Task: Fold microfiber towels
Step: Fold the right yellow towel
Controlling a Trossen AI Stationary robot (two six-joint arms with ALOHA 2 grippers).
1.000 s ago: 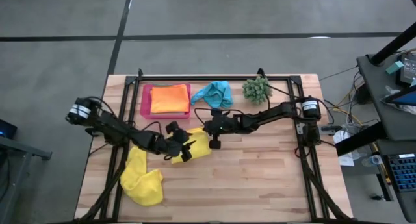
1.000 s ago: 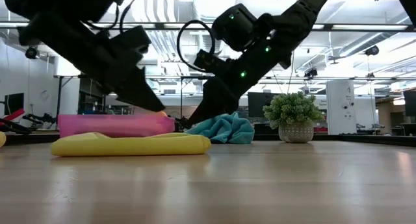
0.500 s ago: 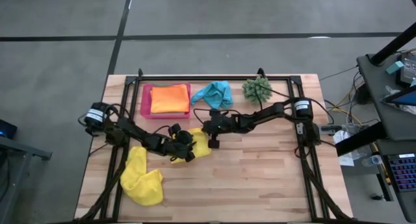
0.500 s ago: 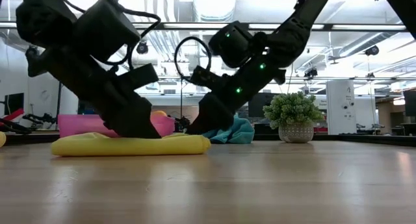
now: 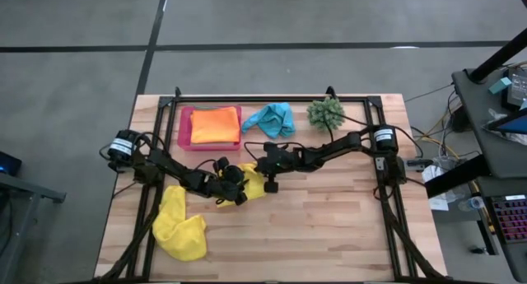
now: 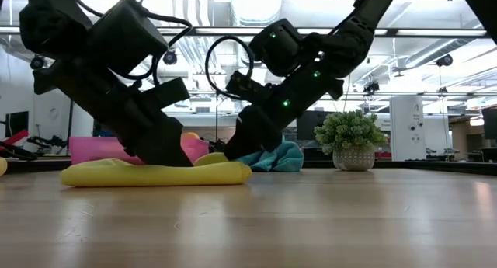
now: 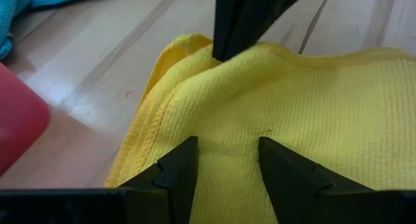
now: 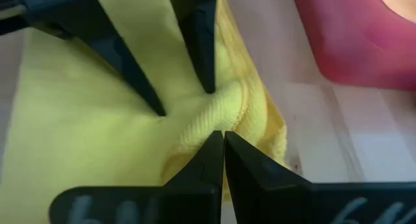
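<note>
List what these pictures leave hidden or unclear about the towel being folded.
- High view: most of the yellow towel lies under both arms, so its outline is hidden.
- Low view: the left arm covers its middle; fold layers unreadable.
- Right wrist view: the right gripper has shut jaws at a ridge; whether cloth is pinched is unclear.

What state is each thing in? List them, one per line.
Yellow towel under the grippers: flat, one edge pinched up.
Second yellow towel: crumpled.
Orange towel: folded, in the pink tray.
Turquoise towel: bunched.
Left gripper: open, on the cloth.
Right gripper: shut on the edge.
</note>
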